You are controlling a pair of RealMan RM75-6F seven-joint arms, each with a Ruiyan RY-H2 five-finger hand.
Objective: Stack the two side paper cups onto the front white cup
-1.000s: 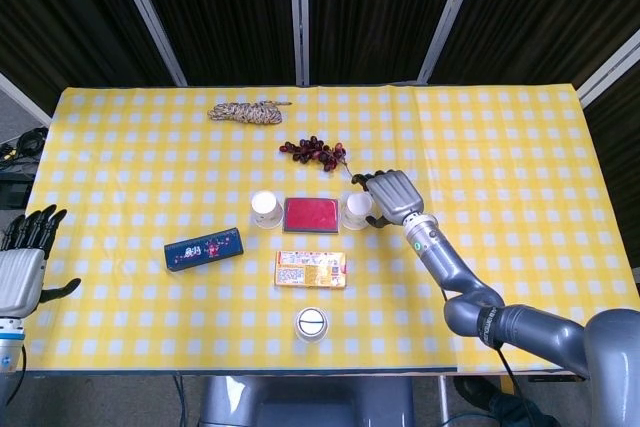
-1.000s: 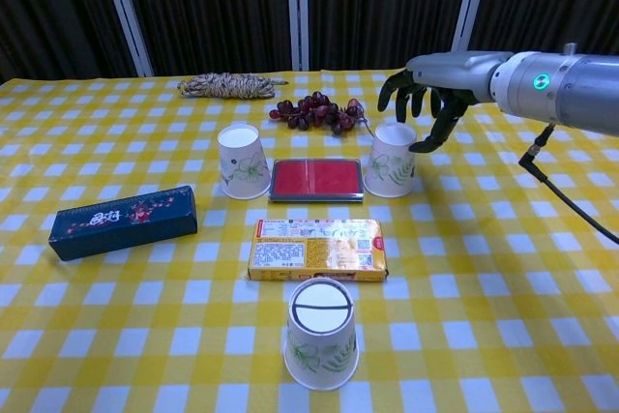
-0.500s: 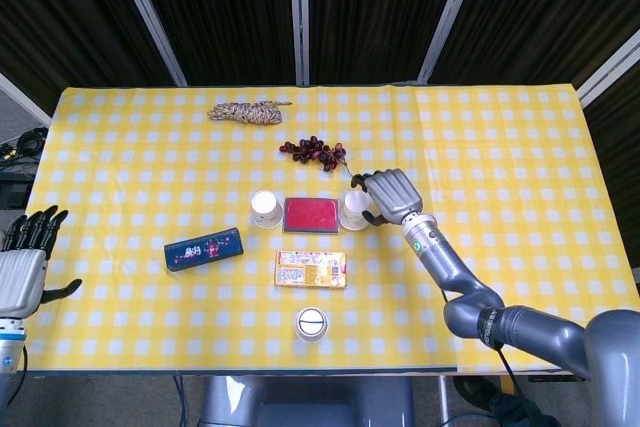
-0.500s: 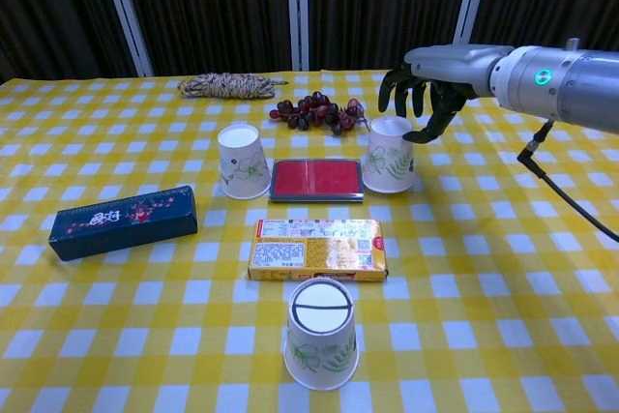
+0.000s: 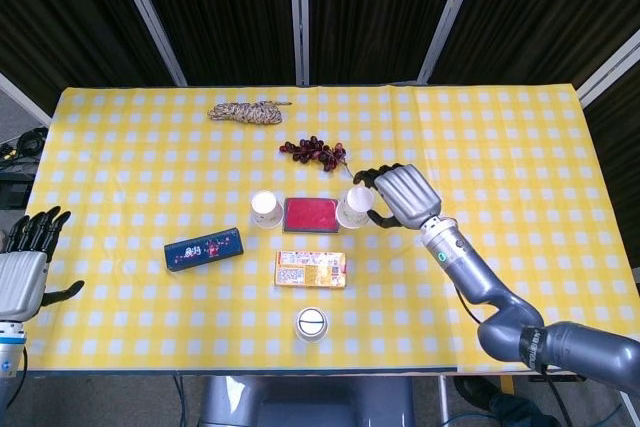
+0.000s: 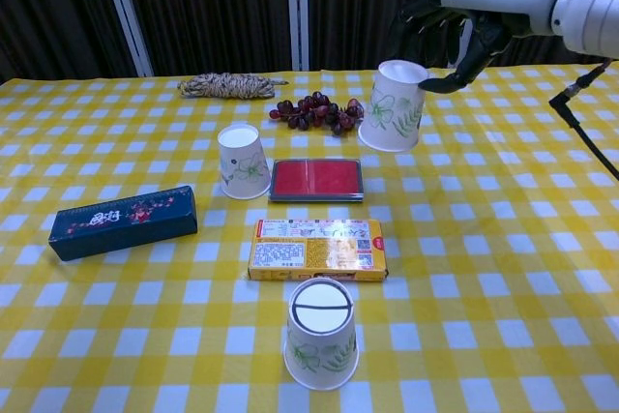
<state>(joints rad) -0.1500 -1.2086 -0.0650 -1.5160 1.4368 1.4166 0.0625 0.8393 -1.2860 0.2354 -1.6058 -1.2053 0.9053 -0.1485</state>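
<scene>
Step 1 in progress: right robot hand point(image 6: 450, 31) holds right side cup point(image 6: 393, 105), tilted, clear of table point(image 6: 542, 268); next req. carry over front cup point(image 6: 321, 333), lower upright w/ rims aligned.

A yellow-and-white checked cloth point(image 5: 520, 147) covered the whole tabletop point(image 6: 503, 268). Behind it hung dark pleated curtains point(image 6: 213, 7), divided by pale upright metal posts point(image 6: 298, 7). Grey floor point(image 5: 15, 122) showed past one far corner. The light fell evenly, without hard shadows.
</scene>
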